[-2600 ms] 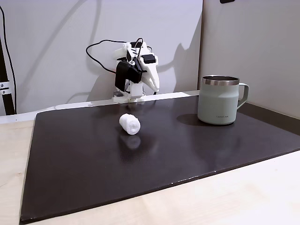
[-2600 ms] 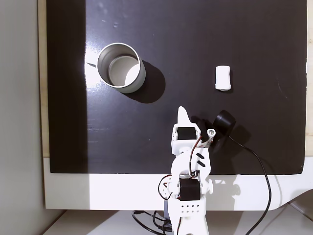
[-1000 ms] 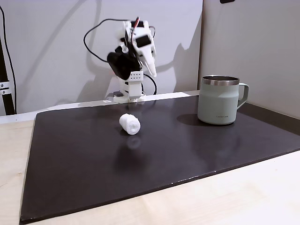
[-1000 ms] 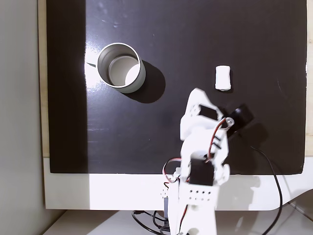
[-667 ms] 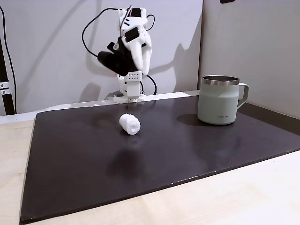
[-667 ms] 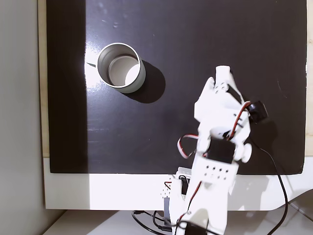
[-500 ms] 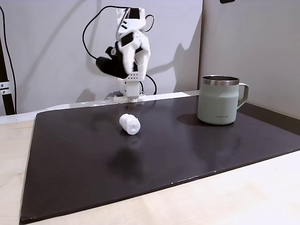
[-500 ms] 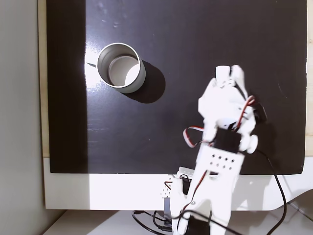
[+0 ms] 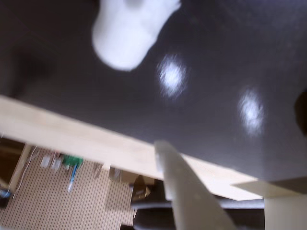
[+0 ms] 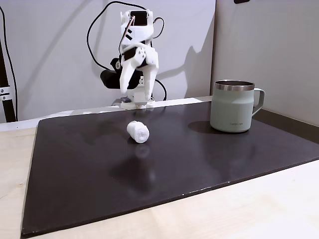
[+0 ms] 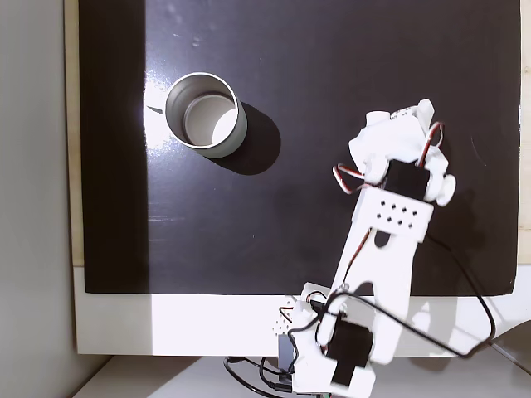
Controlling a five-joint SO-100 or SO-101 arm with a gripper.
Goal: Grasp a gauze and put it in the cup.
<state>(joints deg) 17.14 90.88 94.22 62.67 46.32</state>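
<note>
Now my gripper (image 10: pixel 135 82) hangs in the air above the dark mat (image 10: pixel 199 154), its two white fingers pointing down and spread apart, with nothing between them. In a fixed view from the front it sits above and a little behind the gauze (image 10: pixel 138 132), not touching it. In the wrist view one pale finger (image 9: pixel 184 191) reaches up from the bottom edge, and the gauze (image 9: pixel 127 28) shows as a blurred white lump near the top, lying on the mat (image 9: pixel 216 72).

My arm (image 11: pixel 386 240) stretches from its base at the near edge of the mat (image 11: pixel 332 75) out over the right part in a fixed view from above, wrist bent so the fingers face down; there my wrist covers the spot where the gauze lies.

I count one gauze roll, lying on its side on the mat, and one cup (image 10: pixel 234 106), upright on the mat, well apart from the gauze. From above the cup (image 11: pixel 236 133) stands at the left.
</note>
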